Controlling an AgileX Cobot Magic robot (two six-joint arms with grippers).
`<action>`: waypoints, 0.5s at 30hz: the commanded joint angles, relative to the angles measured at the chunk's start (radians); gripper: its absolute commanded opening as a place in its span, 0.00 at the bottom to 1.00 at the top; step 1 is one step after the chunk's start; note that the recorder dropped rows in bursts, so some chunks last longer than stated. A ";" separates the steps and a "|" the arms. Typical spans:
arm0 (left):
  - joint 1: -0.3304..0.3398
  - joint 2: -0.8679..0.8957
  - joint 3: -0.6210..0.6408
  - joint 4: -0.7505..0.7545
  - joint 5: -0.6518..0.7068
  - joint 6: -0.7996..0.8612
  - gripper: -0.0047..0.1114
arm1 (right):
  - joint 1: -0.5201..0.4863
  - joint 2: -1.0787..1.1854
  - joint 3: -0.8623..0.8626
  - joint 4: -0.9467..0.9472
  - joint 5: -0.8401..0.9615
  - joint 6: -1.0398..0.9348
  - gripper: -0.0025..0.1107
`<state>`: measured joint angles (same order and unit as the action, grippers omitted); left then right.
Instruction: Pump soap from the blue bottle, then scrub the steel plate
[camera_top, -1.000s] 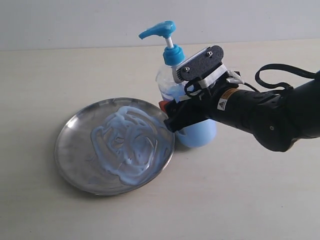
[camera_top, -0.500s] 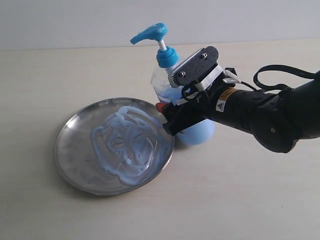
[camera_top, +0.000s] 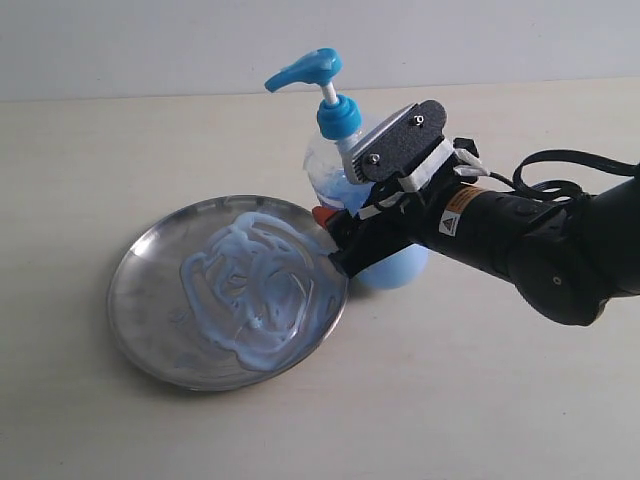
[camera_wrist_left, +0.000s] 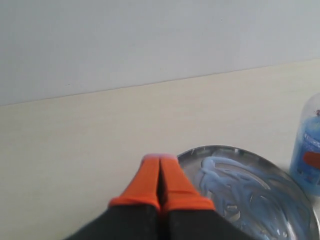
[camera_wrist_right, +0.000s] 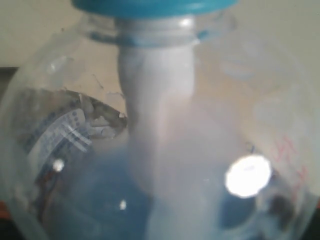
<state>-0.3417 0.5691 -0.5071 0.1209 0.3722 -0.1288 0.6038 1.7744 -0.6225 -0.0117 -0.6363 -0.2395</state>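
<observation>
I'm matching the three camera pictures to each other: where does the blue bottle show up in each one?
Exterior view: the blue bottle stands at centre, behind the right gripper.
Left wrist view: only its label side, cut off at the frame's edge.
Right wrist view: its clear body fills the frame.
Shared landmark: the steel plate, beside the bottle.

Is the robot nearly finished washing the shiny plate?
Not yet. Pale blue soap is already smeared in swirls over the round steel plate. The right tool is around the clear blue-topped pump bottle, which leans. The shut left tool is rising nearby. Cleaning off remains.
</observation>
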 joint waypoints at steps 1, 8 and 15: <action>-0.031 0.083 -0.071 -0.007 -0.003 0.001 0.04 | 0.001 -0.016 -0.010 -0.007 -0.130 -0.003 0.02; -0.031 0.141 -0.109 -0.007 -0.022 0.001 0.04 | 0.001 -0.016 -0.010 -0.007 -0.136 -0.003 0.02; -0.031 0.141 -0.109 -0.007 -0.019 0.001 0.04 | 0.001 -0.016 -0.010 -0.007 -0.136 -0.003 0.02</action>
<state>-0.3672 0.7107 -0.6111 0.1209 0.3655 -0.1288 0.6038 1.7744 -0.6225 -0.0134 -0.6514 -0.2395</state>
